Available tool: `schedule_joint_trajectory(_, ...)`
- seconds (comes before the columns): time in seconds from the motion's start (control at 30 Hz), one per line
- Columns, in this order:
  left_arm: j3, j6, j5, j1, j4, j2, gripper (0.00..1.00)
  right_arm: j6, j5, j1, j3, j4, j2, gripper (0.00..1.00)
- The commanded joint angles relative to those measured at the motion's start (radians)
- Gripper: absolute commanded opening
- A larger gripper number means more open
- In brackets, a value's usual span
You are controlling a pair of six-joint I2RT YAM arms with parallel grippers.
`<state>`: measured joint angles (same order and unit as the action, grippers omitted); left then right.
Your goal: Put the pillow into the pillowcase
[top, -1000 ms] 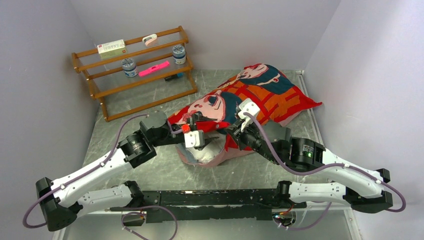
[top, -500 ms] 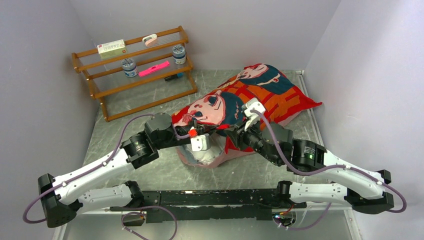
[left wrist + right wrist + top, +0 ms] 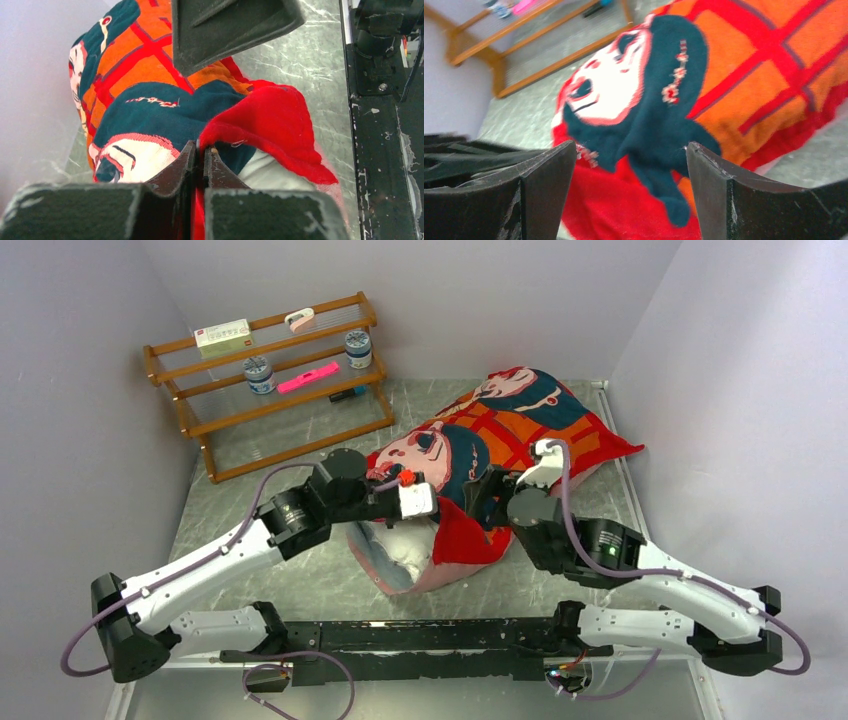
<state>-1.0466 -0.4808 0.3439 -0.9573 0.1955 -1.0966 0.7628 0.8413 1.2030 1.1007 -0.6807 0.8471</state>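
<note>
Left claw point(image 3: 202, 150) pinches pillowcase point(image 3: 150, 75) (grey marbled tabletop point(image 3: 310, 65)).

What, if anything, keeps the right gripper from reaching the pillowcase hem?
Likely reachable, yes: the right gripper hangs open just over the pillowcase with nothing between. The left gripper pinches the hem nearby.

Far part of pillow point(image 3: 402, 552) in pillowcase point(image 3: 520, 432), near end just inside its open mouth; rack point(image 3: 268, 380) behind-left.

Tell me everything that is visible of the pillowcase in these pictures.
The pillowcase is red cloth printed with teal-haired faces and an orange grid. It lies plump and diagonal on the table, the white pillow showing at its open near end. The left gripper has jaws shut on its red hem; the right gripper hangs open above it.
</note>
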Motion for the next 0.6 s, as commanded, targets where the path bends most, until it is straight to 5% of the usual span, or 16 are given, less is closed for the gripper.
schedule_joint_trajectory(0.0,-0.067,0.108,0.097,0.067,0.042,-0.008,0.05,0.050,0.054,-0.127,-0.012,-0.009,0.015,0.84)
schedule_joint_trajectory(0.33,-0.016,0.123,0.154,0.103,0.088,0.016,0.05,-0.026,-0.752,-0.863,-0.321,0.310,0.126,0.78)
schedule_joint_trajectory(0.47,0.022,0.161,0.208,0.103,0.043,0.024,0.05,-0.070,-0.865,-0.999,-0.373,0.473,0.244,0.66)
schedule_joint_trajectory(0.57,0.062,0.180,0.236,0.103,-0.010,0.031,0.05,-0.132,-0.876,-1.047,-0.362,0.607,0.344,0.47)
